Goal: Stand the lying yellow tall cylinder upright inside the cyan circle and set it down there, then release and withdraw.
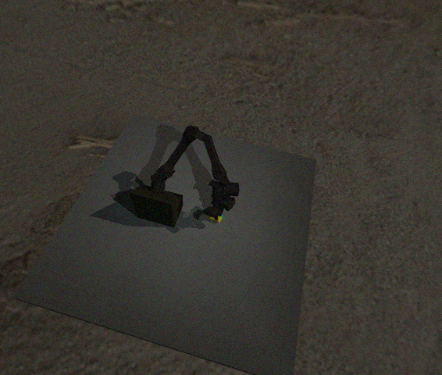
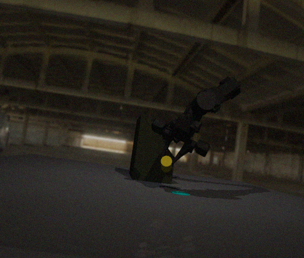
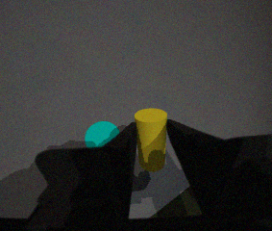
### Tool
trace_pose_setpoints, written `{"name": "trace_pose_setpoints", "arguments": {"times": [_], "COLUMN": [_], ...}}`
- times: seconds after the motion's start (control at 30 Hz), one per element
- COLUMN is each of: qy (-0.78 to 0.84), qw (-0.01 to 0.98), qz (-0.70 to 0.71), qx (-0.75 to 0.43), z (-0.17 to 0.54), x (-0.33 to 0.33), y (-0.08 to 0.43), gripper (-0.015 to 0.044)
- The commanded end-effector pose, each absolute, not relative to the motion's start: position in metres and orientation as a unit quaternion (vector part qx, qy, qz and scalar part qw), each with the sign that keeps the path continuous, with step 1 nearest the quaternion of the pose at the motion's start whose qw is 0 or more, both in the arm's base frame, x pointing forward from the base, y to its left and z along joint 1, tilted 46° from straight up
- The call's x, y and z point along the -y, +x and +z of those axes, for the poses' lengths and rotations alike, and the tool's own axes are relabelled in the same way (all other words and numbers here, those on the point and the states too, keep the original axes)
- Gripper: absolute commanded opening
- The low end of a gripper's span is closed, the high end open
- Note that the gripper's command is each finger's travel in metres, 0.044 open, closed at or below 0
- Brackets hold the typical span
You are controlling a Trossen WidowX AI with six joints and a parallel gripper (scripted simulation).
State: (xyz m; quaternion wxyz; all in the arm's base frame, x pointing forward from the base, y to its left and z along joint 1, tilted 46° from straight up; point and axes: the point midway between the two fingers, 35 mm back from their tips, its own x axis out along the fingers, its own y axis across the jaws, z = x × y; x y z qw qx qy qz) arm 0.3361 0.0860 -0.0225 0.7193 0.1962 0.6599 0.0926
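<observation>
The yellow tall cylinder [image 1: 218, 219] [image 2: 166, 160] [image 3: 151, 144] is between the fingers of my gripper [image 1: 217, 215] [image 2: 169, 160] [image 3: 151, 124], which is shut on it. In the exterior view its round end faces the camera and a little of its side shows below, so it is far from upright. It hangs above the surface. The cyan circle [image 2: 180, 193] [image 3: 100, 133] lies flat on the surface, below and right of the cylinder in the exterior view, and left of it in the wrist view. In the top view only a sliver of the circle [image 1: 222, 216] shows behind the cylinder.
A large dark green block [image 1: 155, 205] [image 2: 146, 152] stands on the grey surface [image 1: 165, 274] [image 2: 91, 216] near the arm's base. It also shows in part at the bottom of the wrist view [image 3: 189, 202]. The arm's shadow falls across the surface near the circle.
</observation>
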Motion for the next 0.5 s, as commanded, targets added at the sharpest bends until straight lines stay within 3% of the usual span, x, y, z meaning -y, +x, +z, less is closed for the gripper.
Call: {"name": "trace_pose_setpoints", "arguments": {"times": [0.0, 0.47], "qy": [0.192, 0.182], "qw": [0.727, 0.754], "qz": [0.085, 0.065], "qx": [-0.654, -0.628], "z": [-0.0244, -0.0304], "x": [-0.0870, -0.0890], "y": [0.3344, 0.3364], "gripper": [0.0105, 0.0105]}}
